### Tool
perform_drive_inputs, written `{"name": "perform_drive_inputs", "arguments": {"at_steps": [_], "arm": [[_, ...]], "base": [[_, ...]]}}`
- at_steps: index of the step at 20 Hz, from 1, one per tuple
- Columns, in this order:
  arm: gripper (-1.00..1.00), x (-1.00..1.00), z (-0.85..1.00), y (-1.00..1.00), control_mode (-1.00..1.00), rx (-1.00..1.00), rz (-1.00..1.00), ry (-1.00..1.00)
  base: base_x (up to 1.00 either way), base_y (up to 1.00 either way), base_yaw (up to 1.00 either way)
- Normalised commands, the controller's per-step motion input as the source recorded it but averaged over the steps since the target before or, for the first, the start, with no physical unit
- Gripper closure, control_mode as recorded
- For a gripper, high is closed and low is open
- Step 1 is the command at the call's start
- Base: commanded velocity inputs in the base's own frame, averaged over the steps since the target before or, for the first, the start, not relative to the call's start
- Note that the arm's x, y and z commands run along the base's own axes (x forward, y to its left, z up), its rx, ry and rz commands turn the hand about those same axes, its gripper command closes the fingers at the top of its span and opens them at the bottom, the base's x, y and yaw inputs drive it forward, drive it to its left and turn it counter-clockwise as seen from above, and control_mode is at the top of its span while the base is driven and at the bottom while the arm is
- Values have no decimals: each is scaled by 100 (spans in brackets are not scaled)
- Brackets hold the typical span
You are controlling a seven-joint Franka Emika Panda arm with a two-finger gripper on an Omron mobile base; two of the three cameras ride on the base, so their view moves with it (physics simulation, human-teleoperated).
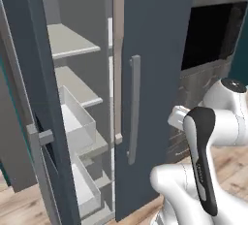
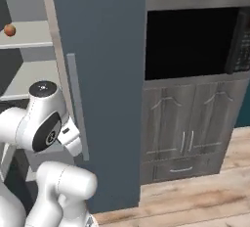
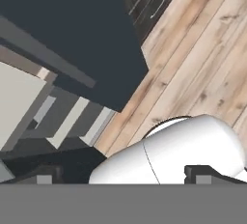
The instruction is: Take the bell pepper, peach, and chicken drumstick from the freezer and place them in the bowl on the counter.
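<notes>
Freezer (image 1: 155, 73), left door swung open onto pale grey shelves (image 1: 72, 40) and translucent door bins (image 1: 80, 122); peach (image 2: 10, 30) is seen resting on an upper shelf (far left in the right base view); gripper (image 3: 120, 174) jaws are spread wide, nothing held.

I see the tall grey freezer (image 1: 72, 98) standing open on the left, its pale shelves (image 1: 72, 40) reachable between the two doors. The closed dark blue-grey door (image 2: 97, 74) with its long handle (image 1: 134, 107) blocks any approach from the right.
</notes>
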Motion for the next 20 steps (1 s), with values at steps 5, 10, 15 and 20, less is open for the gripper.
{"name": "perform_drive_inputs", "arguments": {"at_steps": [5, 10, 15, 20], "arm": [[-100, 0, 0, 0, 100, 0, 0, 0], [-100, 0, 0, 0, 100, 0, 0, 0], [-100, 0, 0, 0, 100, 0, 0, 0], [-100, 0, 0, 0, 100, 0, 0, 0]], "base": [[-2, 48, 66], [13, 4, 18], [52, -6, 0], [64, -6, 2]]}}
